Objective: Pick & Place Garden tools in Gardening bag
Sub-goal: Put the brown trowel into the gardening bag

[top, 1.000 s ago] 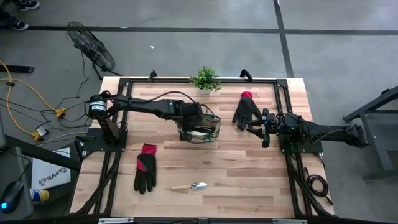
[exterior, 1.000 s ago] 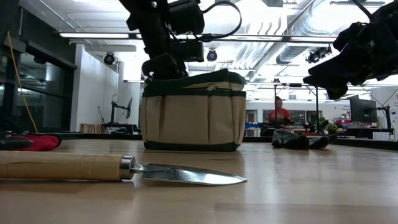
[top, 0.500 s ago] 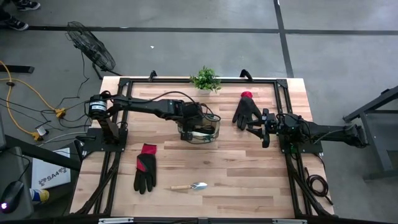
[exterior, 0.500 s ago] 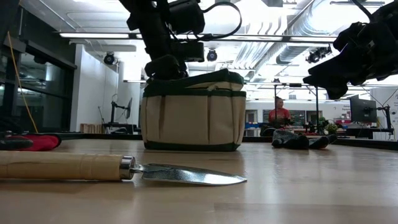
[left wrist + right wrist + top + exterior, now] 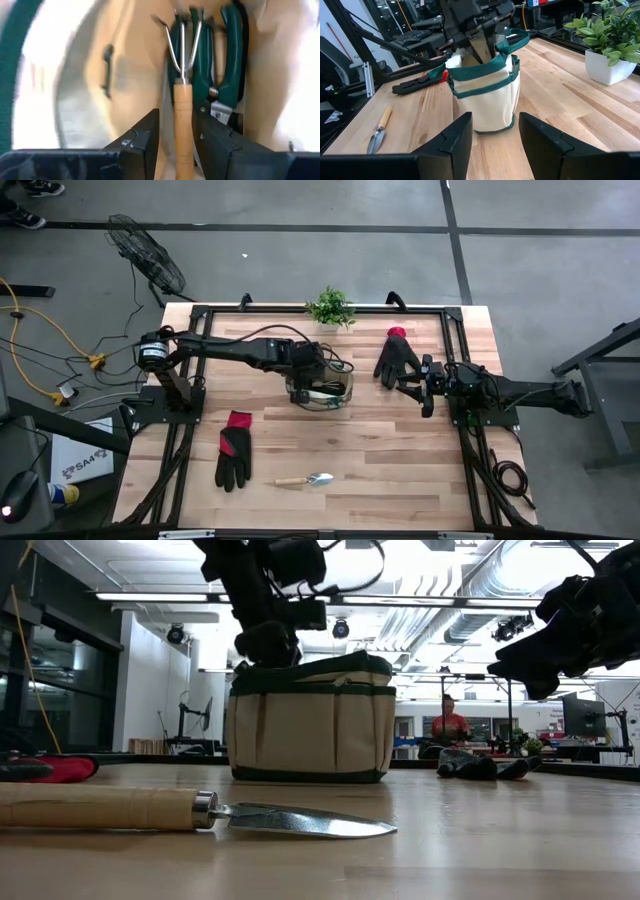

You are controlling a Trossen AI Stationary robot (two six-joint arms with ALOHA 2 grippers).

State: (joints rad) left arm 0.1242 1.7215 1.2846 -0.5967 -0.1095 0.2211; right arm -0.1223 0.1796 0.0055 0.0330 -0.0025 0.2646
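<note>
Showing only inside the bag: hand rake, pruning shears.

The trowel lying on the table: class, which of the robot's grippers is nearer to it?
Left, narrowly. The left gripper is over the gardening bag, straight up-table from the trowel; the right gripper waits farther off, beside a glove.

The wooden counter carries the gardening bag, two gloves, a trowel and a potted plant.
</note>
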